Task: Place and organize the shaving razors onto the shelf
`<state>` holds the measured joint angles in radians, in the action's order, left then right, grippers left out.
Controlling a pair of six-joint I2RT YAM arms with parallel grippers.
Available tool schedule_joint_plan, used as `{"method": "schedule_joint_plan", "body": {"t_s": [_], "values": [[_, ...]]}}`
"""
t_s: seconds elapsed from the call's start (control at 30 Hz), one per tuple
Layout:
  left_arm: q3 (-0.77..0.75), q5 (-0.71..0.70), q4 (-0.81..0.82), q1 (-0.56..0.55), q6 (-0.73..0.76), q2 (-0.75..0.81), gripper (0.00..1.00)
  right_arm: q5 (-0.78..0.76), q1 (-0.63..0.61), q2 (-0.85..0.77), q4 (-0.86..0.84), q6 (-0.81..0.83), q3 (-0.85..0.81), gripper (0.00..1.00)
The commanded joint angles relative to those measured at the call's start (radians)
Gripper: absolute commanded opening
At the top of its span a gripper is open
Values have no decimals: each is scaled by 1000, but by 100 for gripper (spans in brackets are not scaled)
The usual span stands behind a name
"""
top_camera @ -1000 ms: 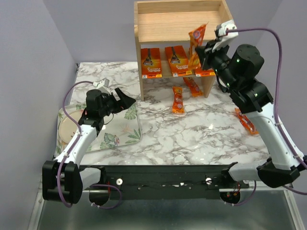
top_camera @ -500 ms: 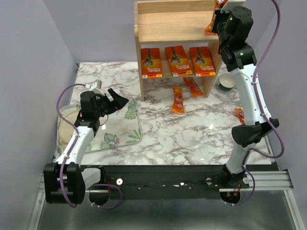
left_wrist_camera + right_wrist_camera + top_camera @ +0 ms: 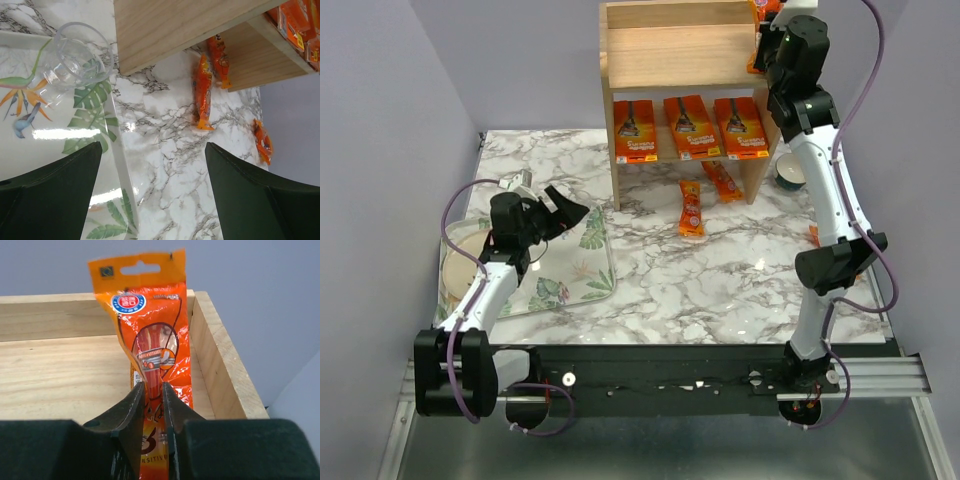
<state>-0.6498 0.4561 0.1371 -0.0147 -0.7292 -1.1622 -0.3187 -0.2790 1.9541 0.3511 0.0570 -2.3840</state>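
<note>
Top view: 3 wide packs (image 3: 688, 127) line the lower tier of the shelf (image 3: 670, 50). 2 narrow packs (image 3: 691, 208) lie on the table (image 3: 720, 270) in front, and a third pack (image 3: 814, 235) lies beside the right arm.

Left wrist: the left gripper (image 3: 152, 150) gapes wide and empty over the tray (image 3: 30, 150).

Right wrist: the right gripper (image 3: 153, 390) has its jaws barely apart around an upright pack (image 3: 150, 315) at the top tier's right end. I cannot tell whether they grip it. Roughly halfway, I judge.

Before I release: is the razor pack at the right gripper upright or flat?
Upright. The razor pack stands hang-tab up at the right gripper, fingers either side, over the shelf top. Whether its bottom touches wood is hidden.
</note>
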Motion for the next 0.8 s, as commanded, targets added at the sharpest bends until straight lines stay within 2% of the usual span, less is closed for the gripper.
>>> {"method": "schedule_joint_plan", "body": {"t_s": [0.0, 0.1, 0.23, 0.5, 0.67, 0.77], "values": [[-10, -7, 47, 5, -19, -37, 93, 13, 12, 55, 6, -11, -30, 29], [-20, -7, 59, 5, -30, -59, 93, 17, 14, 55, -3, -13, -29, 29], [-34, -4, 75, 2, -42, -90, 93, 21, 14, 51, 29, -37, -27, 45], [-68, -5, 101, -11, -64, -146, 93, -9, 15, -30, 3, -111, -7, 46], [-112, 21, 62, -11, 3, -137, 93, 21, 17, -190, -294, -74, 77, 49], [-122, 32, 39, -11, 39, -120, 93, 32, 17, -286, -334, 4, 126, 50]]}}
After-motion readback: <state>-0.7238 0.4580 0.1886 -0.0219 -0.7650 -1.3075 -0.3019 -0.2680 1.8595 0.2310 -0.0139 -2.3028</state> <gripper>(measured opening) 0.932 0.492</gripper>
